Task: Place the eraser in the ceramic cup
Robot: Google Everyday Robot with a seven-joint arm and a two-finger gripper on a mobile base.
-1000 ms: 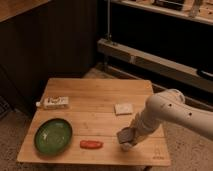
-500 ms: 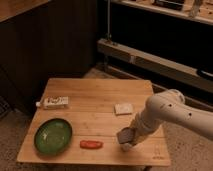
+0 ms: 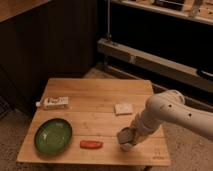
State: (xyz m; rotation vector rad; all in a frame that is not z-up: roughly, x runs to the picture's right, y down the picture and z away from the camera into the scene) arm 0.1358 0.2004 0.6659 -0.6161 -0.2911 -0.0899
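Note:
On the wooden table, a white oblong block with dark print, which looks like a small carton, lies near the left edge. The ceramic cup is hidden or out of view. My gripper hangs well above the table's front right part, at the end of the white arm that comes in from the right. It is shut, and I see nothing held in it. It is far to the right of the carton.
A green plate sits at the front left. A small red oblong thing lies between the plate and my gripper. A flat pale square piece lies mid-table. Dark shelving stands behind the table.

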